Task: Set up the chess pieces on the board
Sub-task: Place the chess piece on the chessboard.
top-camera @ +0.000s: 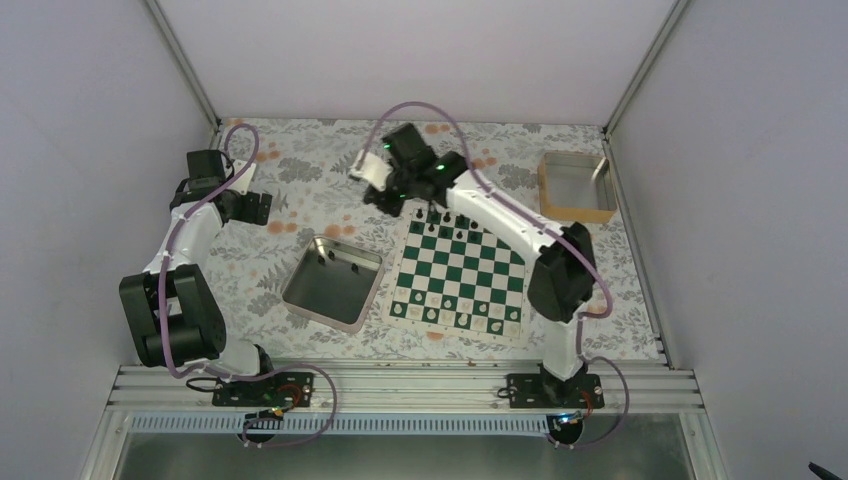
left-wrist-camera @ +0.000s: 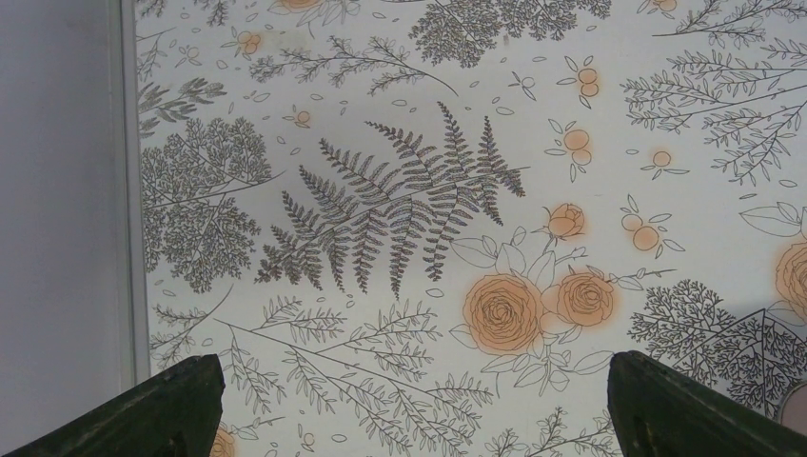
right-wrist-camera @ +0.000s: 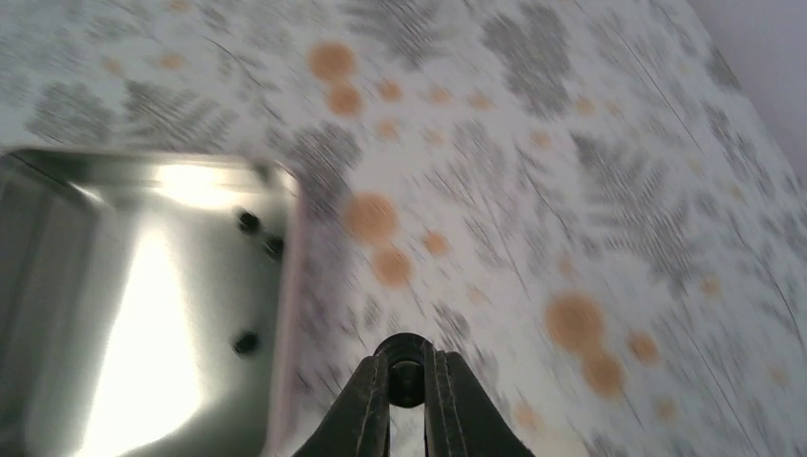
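One black chess piece [right-wrist-camera: 406, 379] sits pinched in the right pincer [right-wrist-camera: 406, 362] (left pincer [left-wrist-camera: 414, 405] gapes wide).

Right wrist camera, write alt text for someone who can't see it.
The right pincer, closed on a small black chess piece, hangs over a blurred floral tablecloth. At left, a shiny metal tray holds three more black pieces.

Pale walls [top-camera: 400, 50] enclose a floral-print tabletop [top-camera: 300, 160], apparently evenly lit
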You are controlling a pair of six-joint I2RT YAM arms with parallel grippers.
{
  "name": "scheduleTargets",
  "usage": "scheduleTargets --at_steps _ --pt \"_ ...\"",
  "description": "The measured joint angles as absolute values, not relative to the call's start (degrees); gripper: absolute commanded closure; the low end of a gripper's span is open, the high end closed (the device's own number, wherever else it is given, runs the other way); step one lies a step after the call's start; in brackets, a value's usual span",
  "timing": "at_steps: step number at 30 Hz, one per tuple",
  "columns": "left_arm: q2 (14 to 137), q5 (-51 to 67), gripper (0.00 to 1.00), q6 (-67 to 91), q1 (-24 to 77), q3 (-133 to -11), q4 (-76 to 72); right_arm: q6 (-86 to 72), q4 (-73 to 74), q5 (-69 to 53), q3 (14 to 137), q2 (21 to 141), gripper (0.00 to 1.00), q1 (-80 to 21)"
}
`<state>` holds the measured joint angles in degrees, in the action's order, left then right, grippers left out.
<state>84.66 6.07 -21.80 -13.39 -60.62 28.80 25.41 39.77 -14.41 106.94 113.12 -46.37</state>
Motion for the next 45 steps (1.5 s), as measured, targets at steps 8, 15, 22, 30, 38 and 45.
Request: scheduleTargets --at_steps 8,15,22,30,38,45 --pt "84.7 6.1 0.00 -21.8 -13.4 -60.6 28.8 25.5 39.8 -14.2 93.5 106.3 0.94 -32.0" --pt "84.9 6.1 0.00 -21.8 -13.4 -60.6 28.8 26.3 39.2 -14.3 84.9 102.5 0.95 -22.3" --pt "85.1 6.1 0.00 -21.8 -13.4 -60.6 28.8 27.7 38.3 -14.4 79.0 99.4 0.95 -15.9" --pt "85.1 6.1 0.00 -21.8 -13.4 -60.6 28.8 29.2 37.7 -14.9 73.5 98.2 0.95 -10.6" --pt "85.1 6.1 0.00 -21.8 -13.4 -60.6 28.8 30.3 36.9 -16.1 71.7 98.2 0.95 -8.5" --pt "85.1 6.1 0.00 -21.7 -13.4 -60.6 28.8 30.6 35.6 -17.5 71.7 100.4 0.95 -8.5"
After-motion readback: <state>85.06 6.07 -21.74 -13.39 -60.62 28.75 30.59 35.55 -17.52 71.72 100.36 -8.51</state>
